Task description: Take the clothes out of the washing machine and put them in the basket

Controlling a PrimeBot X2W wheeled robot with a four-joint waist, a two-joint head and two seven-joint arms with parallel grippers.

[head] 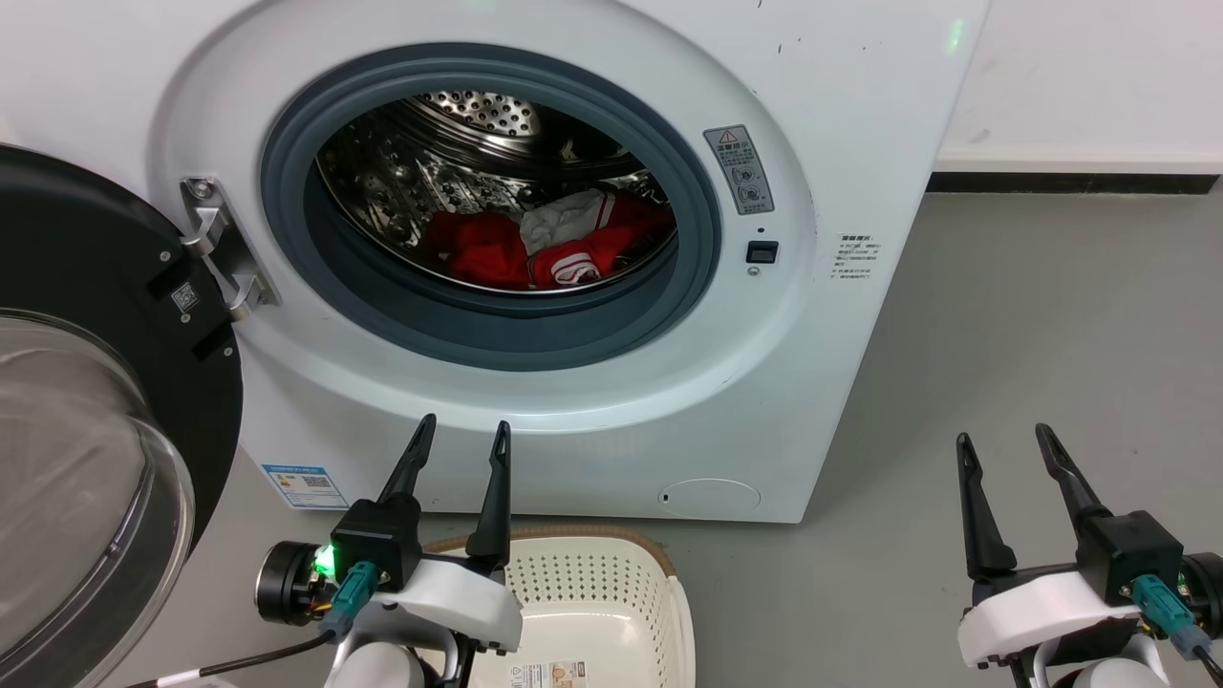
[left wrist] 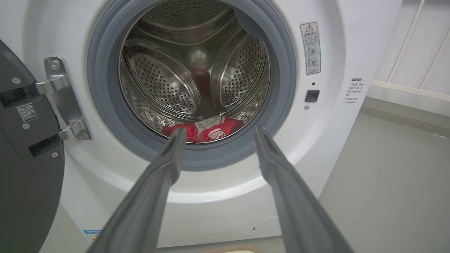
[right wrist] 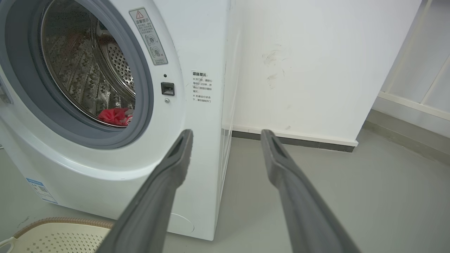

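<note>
The white washing machine (head: 841, 143) stands with its round door (head: 105, 382) swung open to the left. Red and white clothes (head: 549, 244) lie at the bottom of the steel drum, also seen as clothes (left wrist: 207, 130) and clothes (right wrist: 114, 116). The cream basket (head: 592, 583) with a brown rim sits on the floor in front of the machine, its corner showing as basket (right wrist: 56, 235). My left gripper (head: 463, 435) is open above the basket, pointing at the drum, empty (left wrist: 218, 131). My right gripper (head: 1003, 440) is open and empty over the floor to the right (right wrist: 226, 135).
Grey floor (head: 1032, 334) stretches to the right of the machine up to a white wall (right wrist: 309, 63) with a dark baseboard. The open door's glass bowl (head: 67, 478) juts out at the lower left, near my left arm.
</note>
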